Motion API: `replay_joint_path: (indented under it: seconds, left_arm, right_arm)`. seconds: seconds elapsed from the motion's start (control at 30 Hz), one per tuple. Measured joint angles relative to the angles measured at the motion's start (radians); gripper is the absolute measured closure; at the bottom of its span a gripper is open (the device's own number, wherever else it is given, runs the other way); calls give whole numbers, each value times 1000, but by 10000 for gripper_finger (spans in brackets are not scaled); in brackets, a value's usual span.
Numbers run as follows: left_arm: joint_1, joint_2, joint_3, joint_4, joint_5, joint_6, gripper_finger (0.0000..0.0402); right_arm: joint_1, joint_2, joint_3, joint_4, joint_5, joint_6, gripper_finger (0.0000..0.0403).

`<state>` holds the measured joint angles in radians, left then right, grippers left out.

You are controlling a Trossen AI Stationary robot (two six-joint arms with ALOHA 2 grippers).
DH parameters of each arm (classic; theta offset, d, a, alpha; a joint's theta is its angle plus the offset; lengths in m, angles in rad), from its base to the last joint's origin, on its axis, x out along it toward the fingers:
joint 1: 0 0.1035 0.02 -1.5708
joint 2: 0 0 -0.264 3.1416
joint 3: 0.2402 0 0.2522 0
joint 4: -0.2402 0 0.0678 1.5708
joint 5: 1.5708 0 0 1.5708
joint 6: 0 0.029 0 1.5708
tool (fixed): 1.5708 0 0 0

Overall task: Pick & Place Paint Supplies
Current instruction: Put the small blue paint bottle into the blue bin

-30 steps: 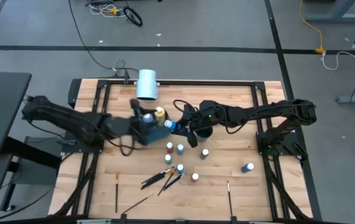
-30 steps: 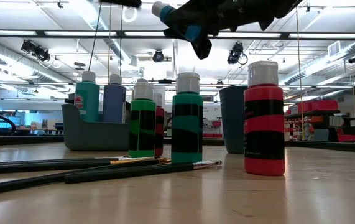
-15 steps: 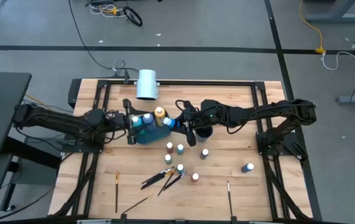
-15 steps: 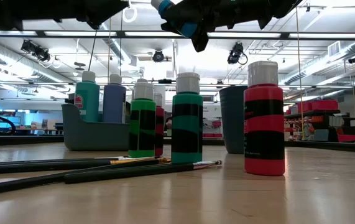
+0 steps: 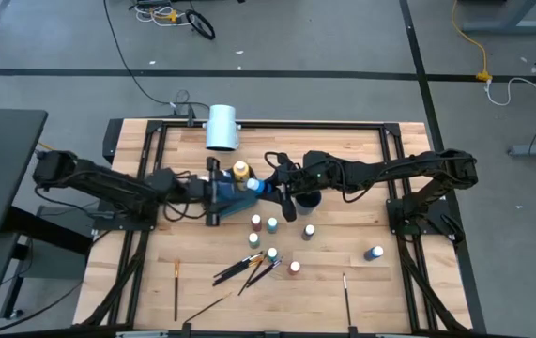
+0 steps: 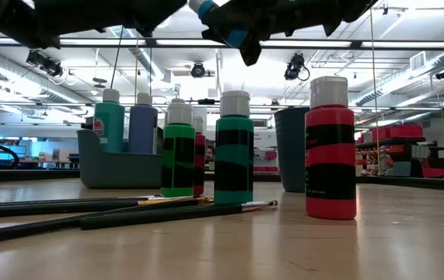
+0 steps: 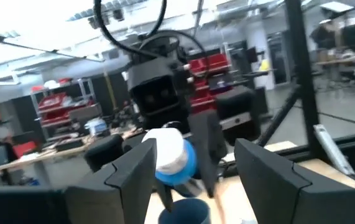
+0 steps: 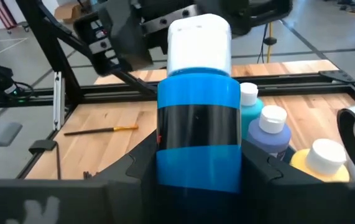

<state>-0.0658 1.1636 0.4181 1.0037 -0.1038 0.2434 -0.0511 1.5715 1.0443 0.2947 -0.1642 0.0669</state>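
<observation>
High view: right hand [image 5: 266, 186] grips blue bottle [image 5: 255, 186] above grey bin [image 5: 222, 204], left hand [image 5: 213, 192] open, empty nearby; lower upright into a free gap.

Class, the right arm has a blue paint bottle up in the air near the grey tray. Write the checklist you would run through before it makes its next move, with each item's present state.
1. Blue bottle sits between the right claw fingers: ok.
2. Bottle held clear of the table, seen in the low view: ok.
3. Grey tray has a free slot for it: cannot tell; teal, lilac and yellow bottles already stand there.
4. Left claw out of the drop path: not ok; it hovers open at the tray, facing the bottle.
5. Standing bottles such as the red one upright and undisturbed: ok.
</observation>
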Motion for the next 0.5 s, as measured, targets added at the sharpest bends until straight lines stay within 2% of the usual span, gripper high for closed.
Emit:
replay_joint_path:
  seconds: [0.17,0.37,0.5]
  left_arm:
    - [0,68,51,-8,-74,-71,177]
    - [0,101,85,-16,-9,-121,177]
    - [0,99,98,-16,-8,-122,179]
  right_arm:
    - [19,0,0,-5,2,-3,259]
    - [32,0,0,7,-1,-26,259]
    - [32,0,0,11,-2,-28,259]
